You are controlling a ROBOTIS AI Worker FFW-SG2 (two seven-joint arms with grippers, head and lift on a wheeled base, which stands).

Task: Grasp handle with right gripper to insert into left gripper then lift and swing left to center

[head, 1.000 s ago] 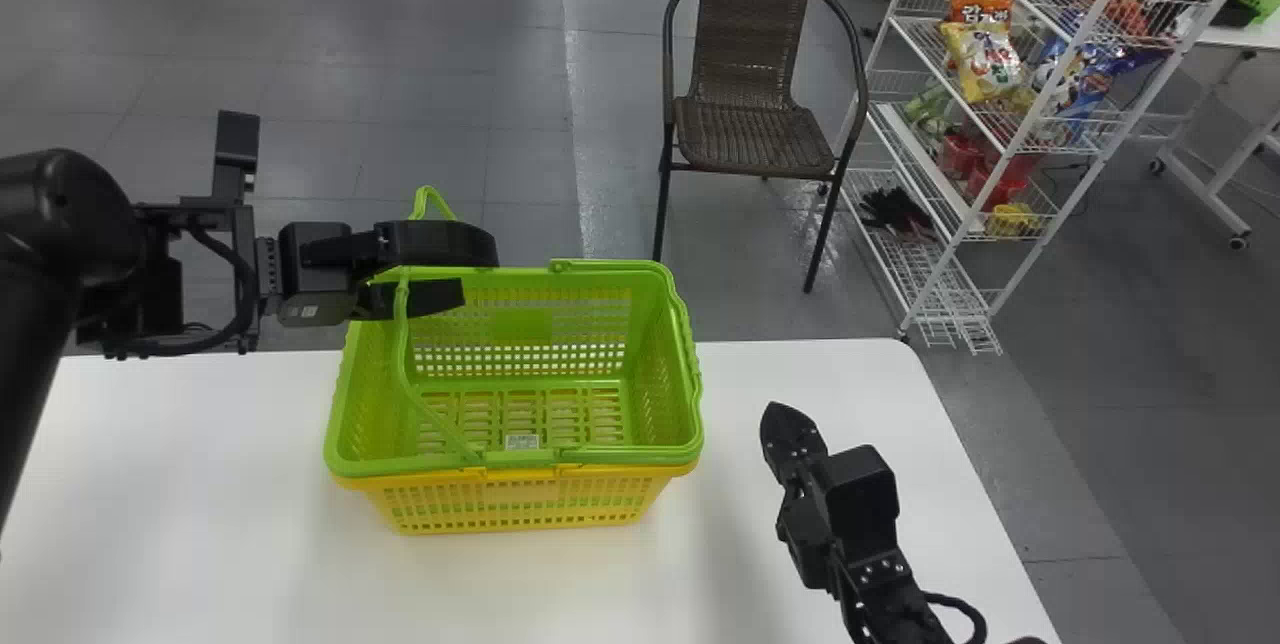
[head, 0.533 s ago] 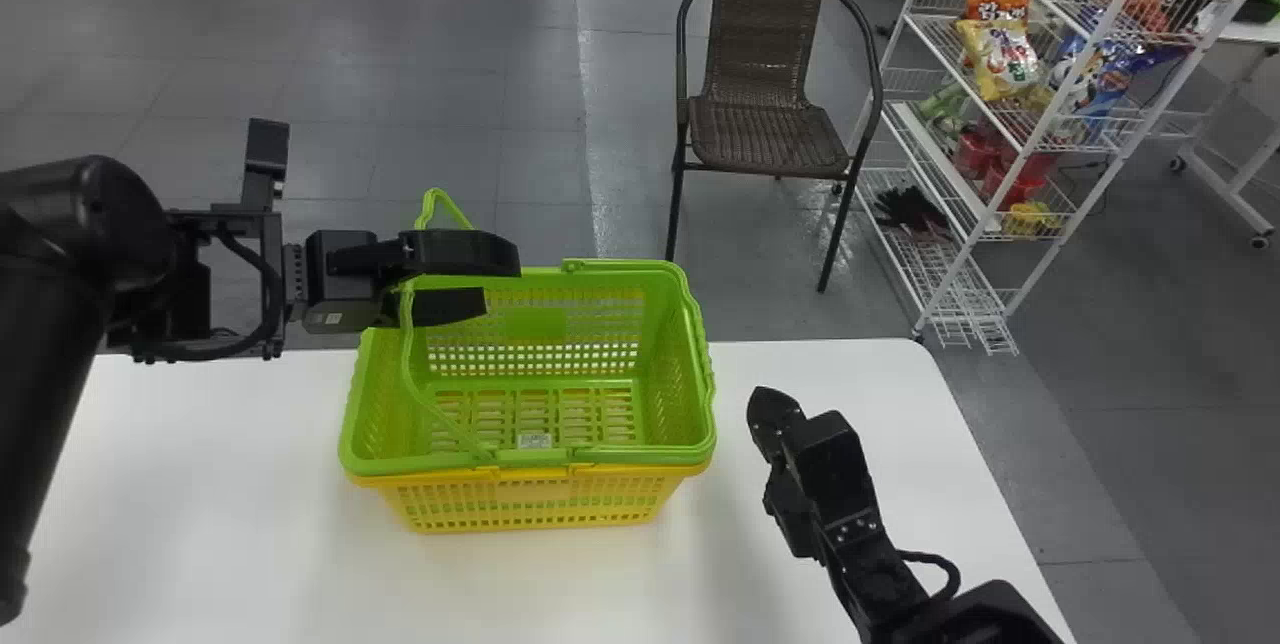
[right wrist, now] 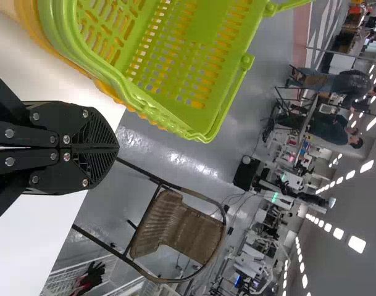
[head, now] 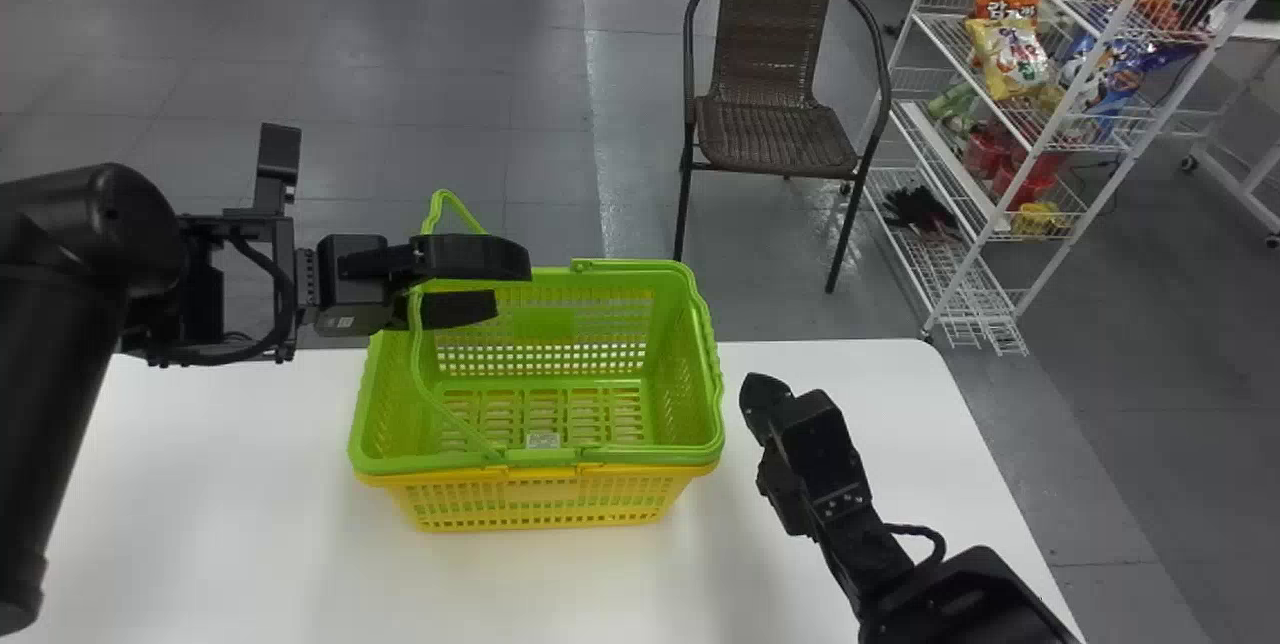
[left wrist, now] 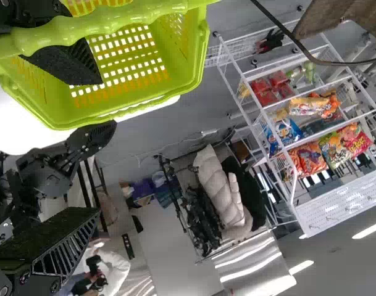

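Head view: on the white table [head: 200, 484], left of its middle, a nested pair of rectangular plastic baskets. On top, the bright green basket [head: 685, 374], open-topped and level, wider at the rim than at the floor, nothing inside but a label. Underneath, the yellow basket [head: 530, 504], golden-yellow along its rim, with green glimpsed through rows of small holes.

On the robot's left side of the green basket, the raised handle [head: 430, 394]: a slim green hoop, tilted, running up from the near rim and past the left gripper [head: 512, 282] to a bent top beyond it. In the left wrist view, a thick, glossy grip with rounded finger waves, crossing just by one finger. Along the opposite rim, a folded handle [head: 713, 364], same green, same wavy edge, lying flat.

Left gripper: fingers spread wide, unclamped, the handle passing close to their base; contact impossible to tell. Right gripper [head: 755, 390]: fingers pressed together, holding nothing, over the table to the right of the baskets and apart from them.

Across the green floor, long slots in neat rows; on the walls, a finer grid of squarish holes around a solid panel [head: 545, 324]. Smallest, a pale label [head: 543, 440] on the floor near the front wall.
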